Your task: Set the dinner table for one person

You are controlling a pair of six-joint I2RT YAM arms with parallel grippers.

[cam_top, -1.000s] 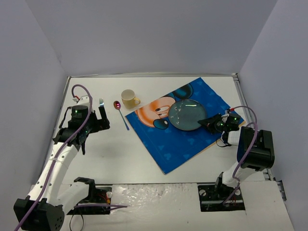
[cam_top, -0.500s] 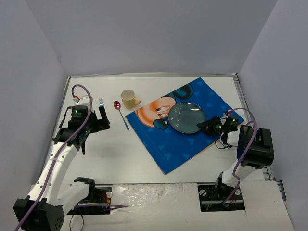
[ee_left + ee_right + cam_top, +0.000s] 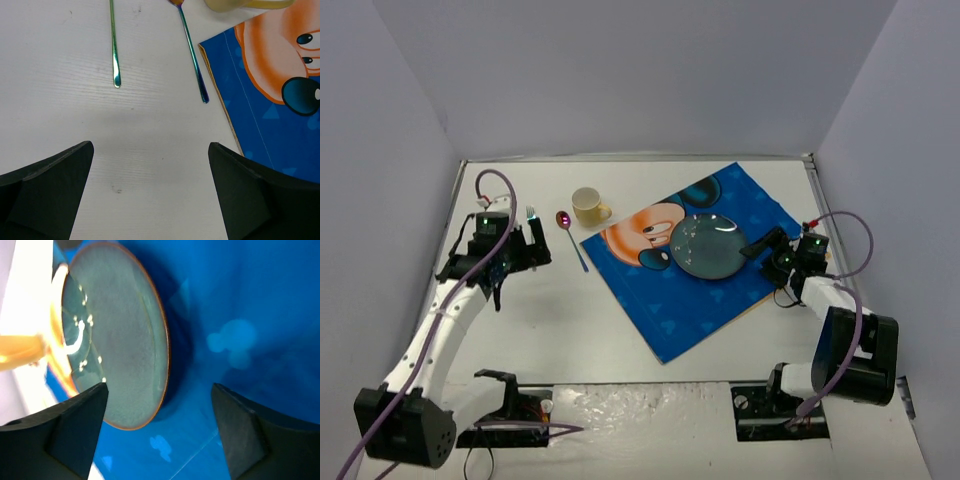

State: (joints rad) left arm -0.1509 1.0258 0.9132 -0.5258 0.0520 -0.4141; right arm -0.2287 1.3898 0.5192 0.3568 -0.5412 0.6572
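plate (image 3: 708, 243) lies flat on placemat (image 3: 670, 300) as the setting's centre, so right end effector (image 3: 760, 246) stands open and empty beside it, while left end effector (image 3: 150, 145), wide open and empty, faces fork (image 3: 114, 50) on the bench (image 3: 570, 320).

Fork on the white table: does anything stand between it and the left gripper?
Nothing visible does. In the left wrist view only bare table lies between the open left gripper and the handle of the fork. The spoon lies apart, nearer the placemat.

placemat (image 3: 690, 300): blue, orange cartoon mouse | plate (image 3: 708, 243): grey-teal, brown rim | cup (image 3: 587, 205): cream | dinner table (image 3: 560, 310): white
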